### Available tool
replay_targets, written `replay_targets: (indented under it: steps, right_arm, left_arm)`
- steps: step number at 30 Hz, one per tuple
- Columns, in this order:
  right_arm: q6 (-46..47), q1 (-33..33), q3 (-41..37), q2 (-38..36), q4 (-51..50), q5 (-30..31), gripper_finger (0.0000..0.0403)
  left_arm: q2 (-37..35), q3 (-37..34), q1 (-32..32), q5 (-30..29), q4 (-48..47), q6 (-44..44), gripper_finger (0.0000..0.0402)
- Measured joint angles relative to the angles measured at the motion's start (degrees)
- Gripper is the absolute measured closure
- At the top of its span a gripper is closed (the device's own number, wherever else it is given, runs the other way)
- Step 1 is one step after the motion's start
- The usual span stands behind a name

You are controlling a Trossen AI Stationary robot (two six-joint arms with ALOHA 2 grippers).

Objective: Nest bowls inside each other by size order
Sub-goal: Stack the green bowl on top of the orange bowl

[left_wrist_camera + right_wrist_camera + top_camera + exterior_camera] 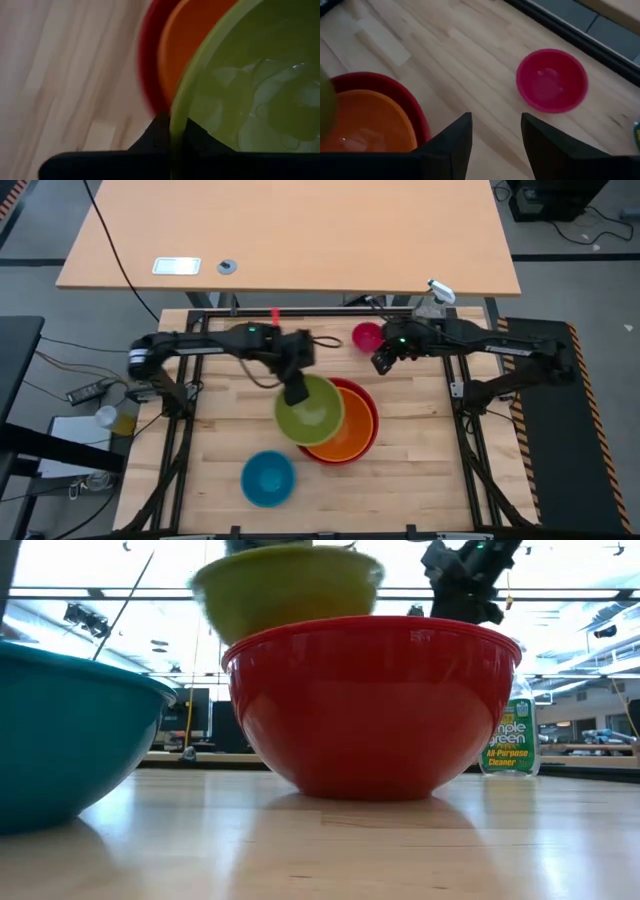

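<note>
The orange bowl [350,435] sits nested in the red bowl [368,395] at the table's middle. My left gripper [297,392] is shut on the lime green bowl [310,412], which hangs above the red bowl's left rim, also in the low view [285,585]. The blue bowl [268,478] rests on its base near the front edge. The magenta pink bowl [367,336] rests on its base at the far side. My right gripper [382,363] is open and empty above the table between the pink and red bowls, seen in its wrist view [495,135]. My left gripper pinches the lime green bowl's rim [176,131] on its far left side, one finger inside the bowl and one outside. The fingers come from above, pointing down. The bowl is lifted clear, about level, above the red and orange bowls.
A clear spray bottle with a green label [510,740] stands at the table's far right corner [432,298]. A second wooden table [290,230] lies beyond the far edge. Bare wood lies at the front right [420,490].
</note>
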Motion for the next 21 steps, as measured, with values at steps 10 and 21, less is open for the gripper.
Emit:
replay_targets:
  steps: [10, 21]
  right_arm:
    - [0.11, 0.00, -2.15, -9.08, -0.45, 3.44, 0.0227]
    - [-0.08, 1.15, -2.15, -10.36, -0.10, 2.06, 0.0227]
  left_arm:
    - [18.27, 15.74, -3.32, 3.74, -0.19, 4.33, 0.0391]
    - [24.42, 14.75, -2.57, 2.95, 2.56, 6.26, 0.0386]
